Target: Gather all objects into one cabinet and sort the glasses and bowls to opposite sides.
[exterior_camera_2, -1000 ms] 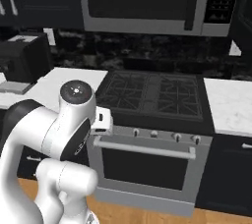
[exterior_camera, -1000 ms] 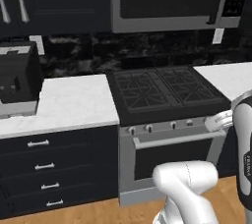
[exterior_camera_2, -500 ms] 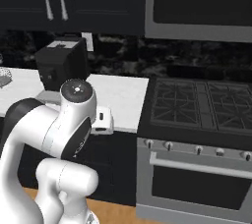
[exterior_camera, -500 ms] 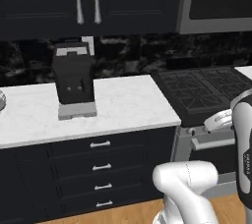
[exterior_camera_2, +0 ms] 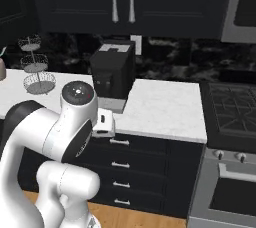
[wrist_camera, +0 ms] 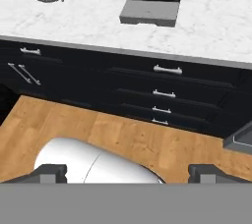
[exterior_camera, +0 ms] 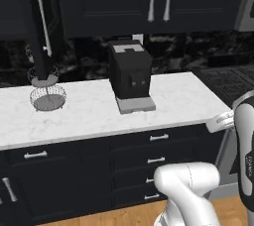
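Dark kitchen, marble counter. At ten o'clock hangs the cabinet door, likely stiff and best taken by its slick bar handle. Pincer spread wide, empty.

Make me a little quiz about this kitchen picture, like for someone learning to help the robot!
1. True or false: the black coffee machine stands on the white marble counter.
2. Which sits left of the coffee machine in the left base view? A) a toaster B) a wire basket stand C) a kettle
3. Fill in: the tool is ____, holding nothing.

Key: 1 true; 2 B; 3 open
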